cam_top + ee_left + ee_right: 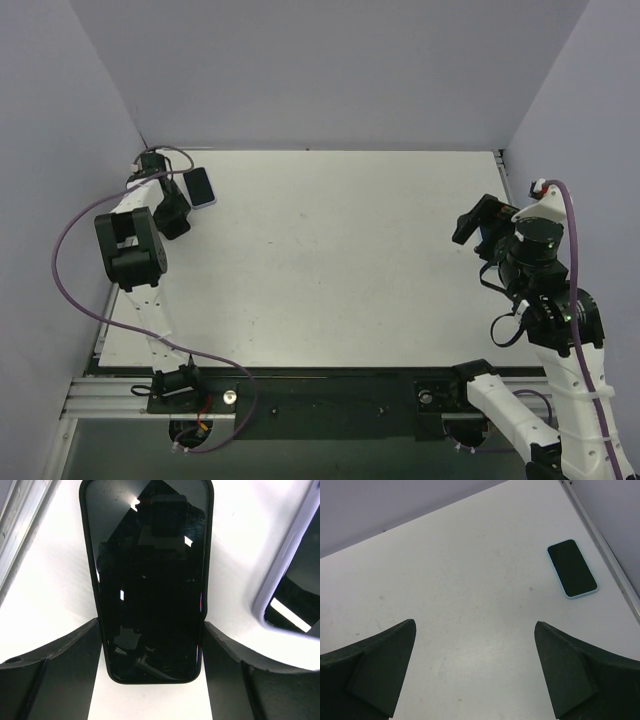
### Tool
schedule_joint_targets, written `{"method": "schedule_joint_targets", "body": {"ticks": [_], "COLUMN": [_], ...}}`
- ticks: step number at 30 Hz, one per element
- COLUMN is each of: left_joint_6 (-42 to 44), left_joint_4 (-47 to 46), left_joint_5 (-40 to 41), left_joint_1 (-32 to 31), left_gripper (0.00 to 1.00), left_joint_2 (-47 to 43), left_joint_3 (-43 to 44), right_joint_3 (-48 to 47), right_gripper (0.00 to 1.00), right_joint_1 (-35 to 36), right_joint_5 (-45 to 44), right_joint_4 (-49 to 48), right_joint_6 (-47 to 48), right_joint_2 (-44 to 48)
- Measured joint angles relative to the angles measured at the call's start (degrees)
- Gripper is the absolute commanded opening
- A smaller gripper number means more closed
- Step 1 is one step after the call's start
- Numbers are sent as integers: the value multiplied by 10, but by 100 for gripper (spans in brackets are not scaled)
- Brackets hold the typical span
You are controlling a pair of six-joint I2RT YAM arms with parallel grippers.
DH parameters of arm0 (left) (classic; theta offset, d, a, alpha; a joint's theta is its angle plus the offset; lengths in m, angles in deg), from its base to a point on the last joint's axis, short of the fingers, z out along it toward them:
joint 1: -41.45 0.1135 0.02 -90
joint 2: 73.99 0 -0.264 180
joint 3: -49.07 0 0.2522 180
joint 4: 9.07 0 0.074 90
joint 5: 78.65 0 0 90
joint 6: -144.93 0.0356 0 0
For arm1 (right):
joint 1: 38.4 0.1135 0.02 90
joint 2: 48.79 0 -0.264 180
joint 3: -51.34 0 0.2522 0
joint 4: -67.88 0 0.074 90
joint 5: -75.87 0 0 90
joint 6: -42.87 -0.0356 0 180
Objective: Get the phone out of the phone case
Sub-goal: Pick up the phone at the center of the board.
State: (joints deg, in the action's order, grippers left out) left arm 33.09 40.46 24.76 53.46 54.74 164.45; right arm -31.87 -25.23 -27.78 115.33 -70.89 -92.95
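Left fingers (55, 675) holding black-cased phone (150, 590), arm stretched far-left, right fingers (370, 680) apart, raised

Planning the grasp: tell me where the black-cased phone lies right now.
Left wrist view: the black-cased phone is held tilted just off the white table between the fingers of the left gripper, with a lavender-cased phone at the frame's right.

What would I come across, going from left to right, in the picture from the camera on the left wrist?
dark gripper finger → phone in its black case → second gripper finger
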Motion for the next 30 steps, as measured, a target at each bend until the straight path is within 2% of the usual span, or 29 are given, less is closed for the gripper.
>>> {"method": "schedule_joint_targets", "body": {"ticks": [4, 10, 14, 17, 23, 30], "left_joint_6": [-16, -79, -140, -176, -261, -380], "left_joint_4": [1, 14, 0, -17, -90, -196], "left_joint_5": [4, -2, -44, -71, -128, -172], "left_joint_1": [-3, -3, -6, -27, -142, -284], "left_gripper": [0, 0, 0, 0, 0, 0], "left_joint_2": [-43, -158, -273, -335, -456, -560], "left_joint_3": [-64, -205, -330, -389, -497, -603], "right_joint_3": [3, 29, 41, 53, 89, 165], "right_gripper": [99, 97, 96, 94, 93, 90], "right_joint_1": [0, 0, 1, 5, 58, 236], "right_joint_5": [0, 11, 28, 37, 43, 48], "right_joint_4": [-1, -2, -3, -3, -19, -135], "right_joint_6": [6, 12, 13, 8, -22, -88], "right_joint_2": [-5, -16, -40, -53, -68, -124]}}
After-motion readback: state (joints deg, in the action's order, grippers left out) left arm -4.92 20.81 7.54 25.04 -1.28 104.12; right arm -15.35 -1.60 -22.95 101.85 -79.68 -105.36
